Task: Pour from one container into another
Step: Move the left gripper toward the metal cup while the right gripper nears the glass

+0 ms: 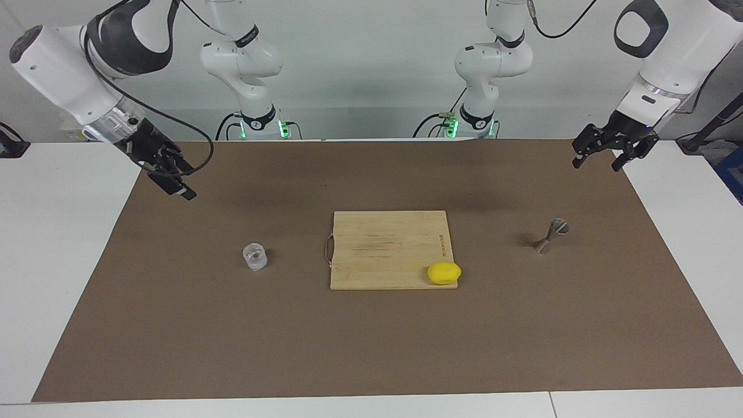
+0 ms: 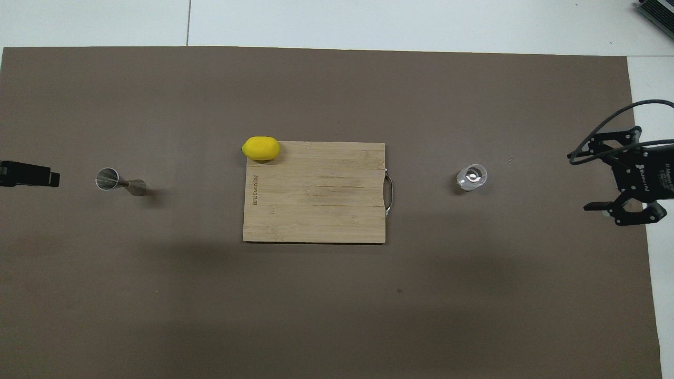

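The clear glass tumbler [image 1: 255,256] stands on the brown mat toward the right arm's end; it also shows in the overhead view [image 2: 472,177]. The metal hourglass jigger [image 1: 551,235] stands on the mat toward the left arm's end, also in the overhead view [image 2: 121,181]. My right gripper [image 1: 180,191] hangs open and empty in the air over the mat's edge at its own end, apart from the tumbler, also in the overhead view [image 2: 592,176]. My left gripper [image 1: 597,164] hangs open and empty over the mat's edge at its own end, apart from the jigger; only its tip [image 2: 31,176] shows from overhead.
A wooden cutting board [image 1: 389,232] lies mid-mat between the tumbler and the jigger, with its wire handle toward the tumbler. A yellow lemon [image 1: 444,273] rests on the board's corner farthest from the robots, on the jigger's side. White table [image 1: 64,232] surrounds the mat.
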{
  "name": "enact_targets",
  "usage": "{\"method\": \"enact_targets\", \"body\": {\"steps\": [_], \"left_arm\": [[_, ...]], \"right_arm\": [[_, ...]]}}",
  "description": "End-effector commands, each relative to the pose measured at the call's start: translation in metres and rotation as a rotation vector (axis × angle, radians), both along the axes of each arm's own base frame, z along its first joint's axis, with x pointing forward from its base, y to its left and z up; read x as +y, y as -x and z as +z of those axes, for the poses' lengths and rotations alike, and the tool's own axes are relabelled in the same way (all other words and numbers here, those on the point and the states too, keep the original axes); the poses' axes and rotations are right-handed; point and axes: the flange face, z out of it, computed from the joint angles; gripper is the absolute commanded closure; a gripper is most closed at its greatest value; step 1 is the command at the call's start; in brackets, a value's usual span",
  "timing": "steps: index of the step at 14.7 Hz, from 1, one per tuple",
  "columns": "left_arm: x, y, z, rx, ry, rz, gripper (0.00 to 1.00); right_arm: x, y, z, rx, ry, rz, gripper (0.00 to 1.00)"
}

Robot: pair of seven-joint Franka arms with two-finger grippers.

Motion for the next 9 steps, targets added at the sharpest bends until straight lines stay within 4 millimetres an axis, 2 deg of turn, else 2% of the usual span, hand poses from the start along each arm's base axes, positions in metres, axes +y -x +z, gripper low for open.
{"method": "enact_targets", "body": {"steps": [1, 3, 4, 7, 9], "left_arm": [[0.026, 0.008, -0.013, -0.064, 0.092, -0.052, 0.00], [0.038, 0.009, -0.024, -0.096, 0.156, -0.109, 0.00], [0.038, 0.008, -0.029, -0.115, 0.200, -0.140, 0.00], [0.042, 0.005, -0.056, -0.172, 0.302, -0.286, 0.00], [0.047, -0.003, -0.077, -0.228, 0.368, -0.399, 0.00]], "right_arm": [[-0.029, -0.014, -0.044, 0.055, -0.154, -0.152, 0.00], [-0.036, -0.021, -0.068, 0.080, -0.240, -0.205, 0.00], [-0.036, -0.024, -0.077, 0.091, -0.288, -0.229, 0.00], [-0.055, -0.026, -0.116, 0.118, -0.452, -0.328, 0.00], [-0.048, -0.029, -0.136, 0.128, -0.491, -0.317, 0.00]]}}
